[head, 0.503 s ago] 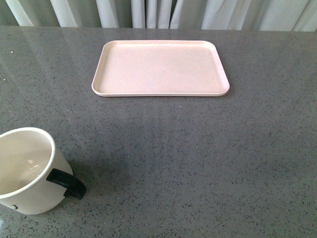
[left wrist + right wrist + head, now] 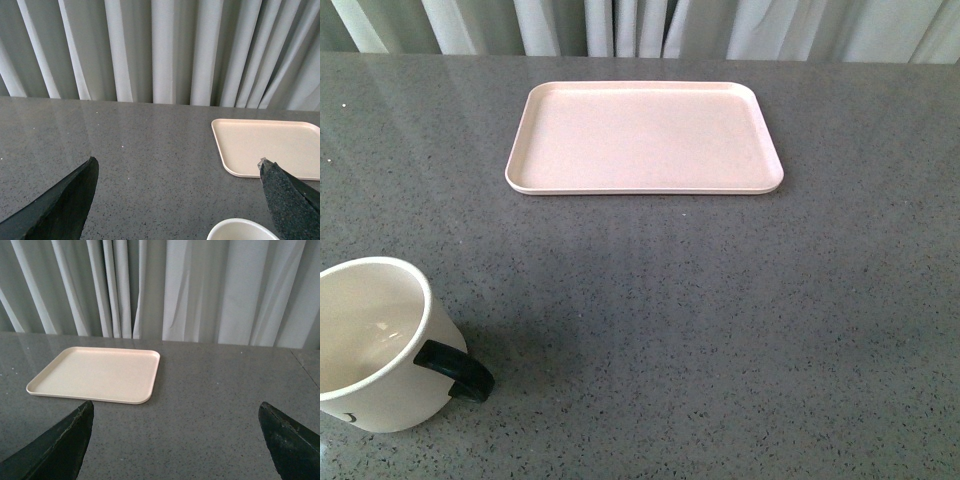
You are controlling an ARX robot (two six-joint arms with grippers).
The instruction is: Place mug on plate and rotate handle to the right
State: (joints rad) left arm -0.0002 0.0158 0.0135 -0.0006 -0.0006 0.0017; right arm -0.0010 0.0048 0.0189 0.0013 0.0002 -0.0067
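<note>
The white mug stands upright on the grey table at the front left, its black handle pointing right. The pale pink plate lies empty at the back centre. Neither arm shows in the front view. My left gripper is open and empty, above the table; the mug's rim shows just below its fingertips, and the plate lies beyond. My right gripper is open and empty over bare table, with the plate ahead to one side.
The grey speckled table runs back to pale pleated curtains behind its far edge. A seam in the tabletop shows in the right wrist view.
</note>
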